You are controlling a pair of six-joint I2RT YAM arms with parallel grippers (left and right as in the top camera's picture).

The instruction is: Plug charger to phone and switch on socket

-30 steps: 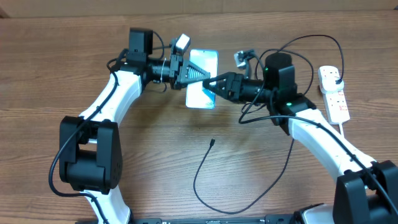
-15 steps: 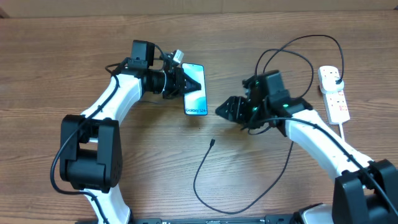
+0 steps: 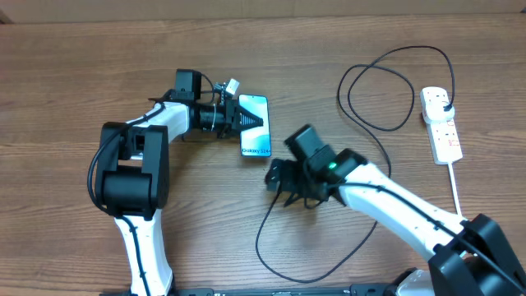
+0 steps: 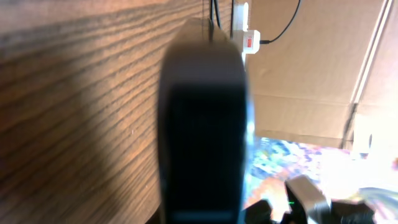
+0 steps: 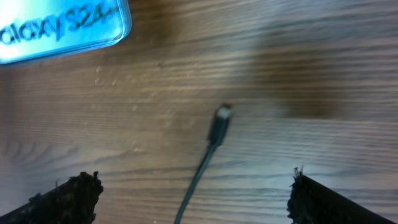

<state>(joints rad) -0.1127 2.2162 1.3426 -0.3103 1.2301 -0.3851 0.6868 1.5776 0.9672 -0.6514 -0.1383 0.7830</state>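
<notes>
Above the charger (image 5: 214, 129), right fingers (image 5: 69, 195) wide

Between the spread fingers of the right end effector (image 5: 193, 180), the counter (image 5: 298, 74) is bare wood apart from the cable tip (image 5: 221, 116). Just beyond, the phone (image 3: 256, 141), pinched in the left end effector (image 3: 249, 122), blocks the way. The cable (image 3: 257, 237) curls along the near edge. The power strip (image 3: 440, 123) crowds the far right.

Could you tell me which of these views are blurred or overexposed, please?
Left wrist: a close dark shape fills the centre out of focus, lower right corner blown out. Right wrist: the charger tip and phone lettering slightly soft. Overhead: sharp except for the motion-blurred right arm, evenly lit.
</notes>
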